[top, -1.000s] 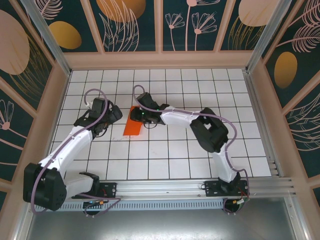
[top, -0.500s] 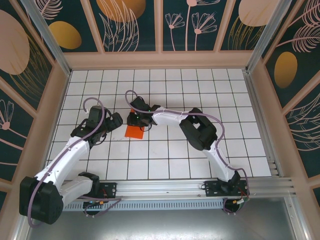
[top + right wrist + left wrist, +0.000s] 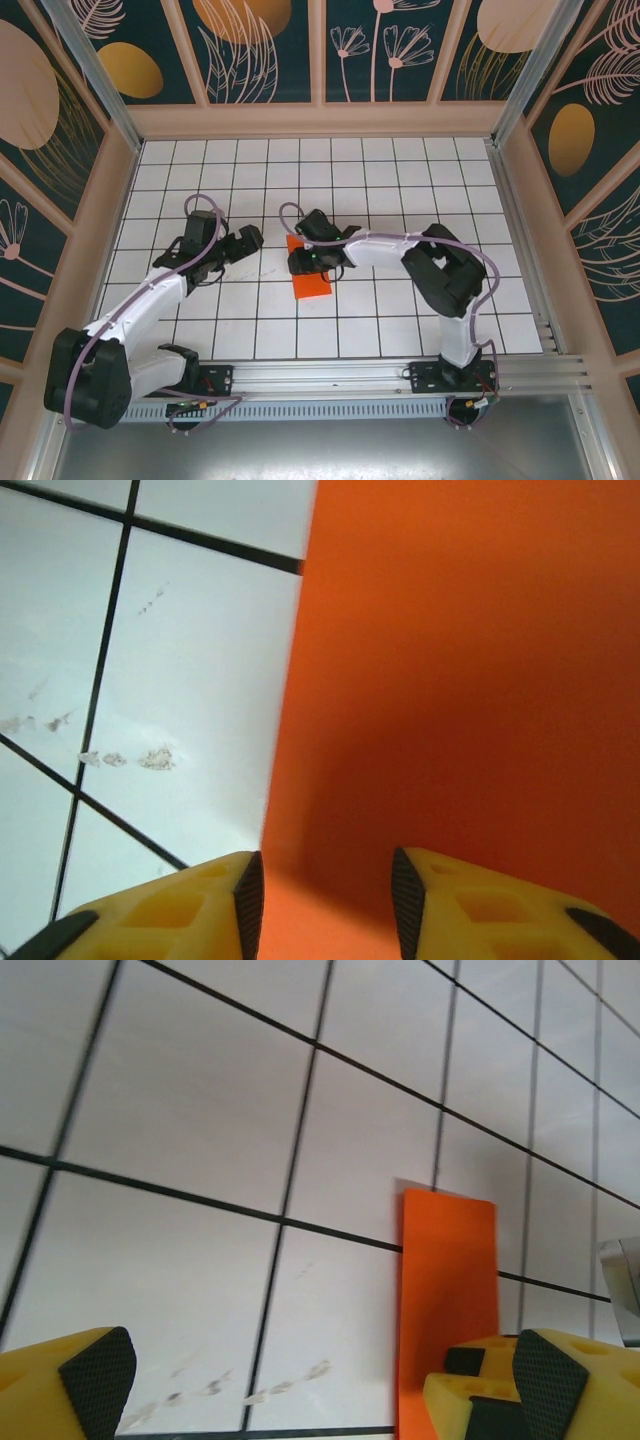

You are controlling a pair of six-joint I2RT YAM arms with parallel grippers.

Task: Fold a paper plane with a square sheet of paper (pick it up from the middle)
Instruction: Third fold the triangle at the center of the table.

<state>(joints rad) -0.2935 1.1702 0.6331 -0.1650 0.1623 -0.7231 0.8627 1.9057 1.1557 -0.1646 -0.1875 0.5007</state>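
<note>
From above, I see the thin orange-red sheet of paper (image 3: 316,284), folded to a narrow strip, lying flat on the white black-gridded tabletop (image 3: 400,180) near its middle. Bare tiles lie on every side of it, and the wooden side walls are well apart from it. The right arm comes up from its base, bends at the elbow and reaches left, so the right gripper (image 3: 303,262) is over the strip's far half. The left arm stretches forward and right, and the left gripper (image 3: 248,241) is near the strip's left side, apart from it.

On the left wrist camera, the left gripper (image 3: 300,1385) is spread wide and holds nothing. The strip (image 3: 447,1290) runs away from the right-hand finger with straight, clean edges. Faint scuff marks (image 3: 200,1392) show on the tile between the fingers.

On the right wrist camera, the right gripper (image 3: 325,900) is low over the paper (image 3: 470,660), jaws parted, with nothing pinched between them. The paper's straight left edge passes under the left finger, and scuffed white tile (image 3: 120,758) lies beside it.
</note>
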